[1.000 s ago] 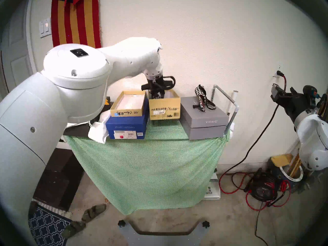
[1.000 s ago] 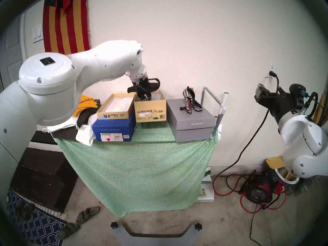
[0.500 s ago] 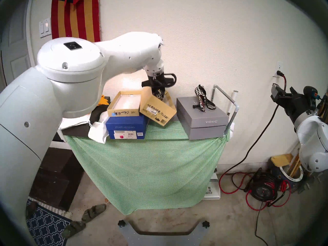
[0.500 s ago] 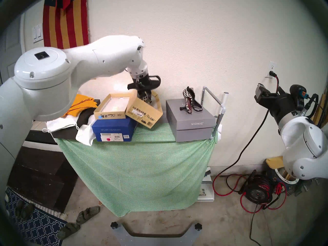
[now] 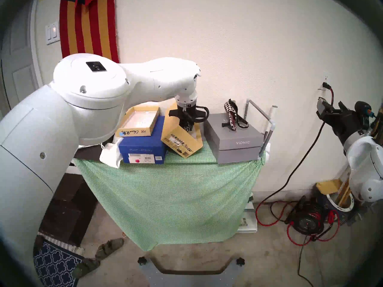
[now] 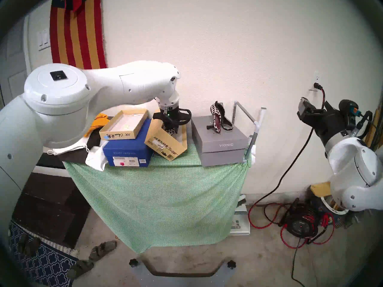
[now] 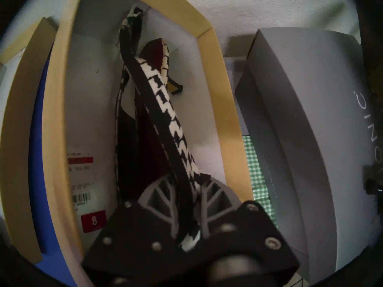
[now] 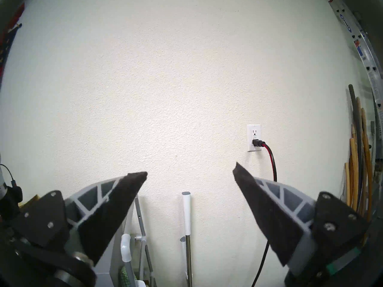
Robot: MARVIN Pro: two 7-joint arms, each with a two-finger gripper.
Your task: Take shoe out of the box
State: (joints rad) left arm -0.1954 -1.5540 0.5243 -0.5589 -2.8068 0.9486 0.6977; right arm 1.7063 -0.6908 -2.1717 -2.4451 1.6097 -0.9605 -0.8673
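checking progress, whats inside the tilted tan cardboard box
One black-and-white patterned heeled shoe, gripped by the left tool, inside the tan cardboard box; price stickers on its white wall. The floor underneath is hidden.

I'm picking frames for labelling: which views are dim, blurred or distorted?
Left wrist: dim and soft; the left tool near the lens is blurred, the shoe in the box readable. Right wrist: bright, sharp wall behind the open right tool. Head views: evenly lit, fisheye-curved, dark rims.
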